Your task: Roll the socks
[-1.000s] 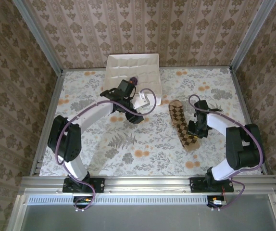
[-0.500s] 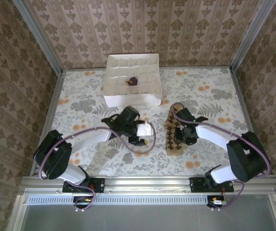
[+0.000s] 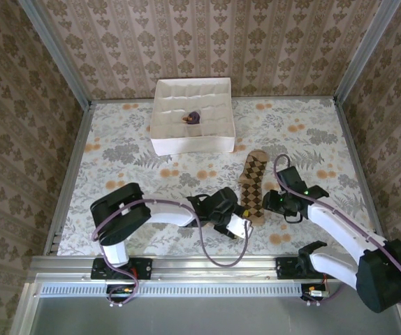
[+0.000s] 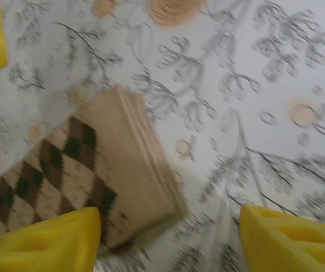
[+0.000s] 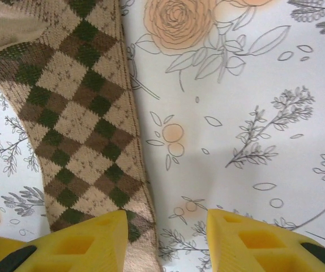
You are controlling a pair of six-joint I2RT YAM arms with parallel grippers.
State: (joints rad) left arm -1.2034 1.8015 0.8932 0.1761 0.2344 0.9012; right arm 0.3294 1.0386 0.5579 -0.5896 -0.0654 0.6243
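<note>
The brown-and-tan diamond-checked sock (image 3: 254, 185) lies flat and lengthwise on the flowered table. Its plain tan cuff end (image 4: 123, 170) is nearest the arms. My left gripper (image 3: 242, 223) hovers open at that near end, and the cuff corner reaches in beside its left finger (image 4: 43, 241). My right gripper (image 3: 274, 202) stands open at the sock's right edge (image 5: 77, 113), its left finger (image 5: 80, 243) over the sock's border and its right finger over bare table. A small dark purple sock bundle (image 3: 193, 116) rests in the white tray (image 3: 191, 145).
The white divided tray sits at the back centre of the table. Patterned walls with metal posts (image 3: 71, 105) close in the sides and back. Open table surface (image 3: 137, 167) lies to the left of the sock.
My left arm swung from the tray down to the checked sock's near end. The right gripper turned the sock straighter, then drew off to its right side with its jaws wider.
</note>
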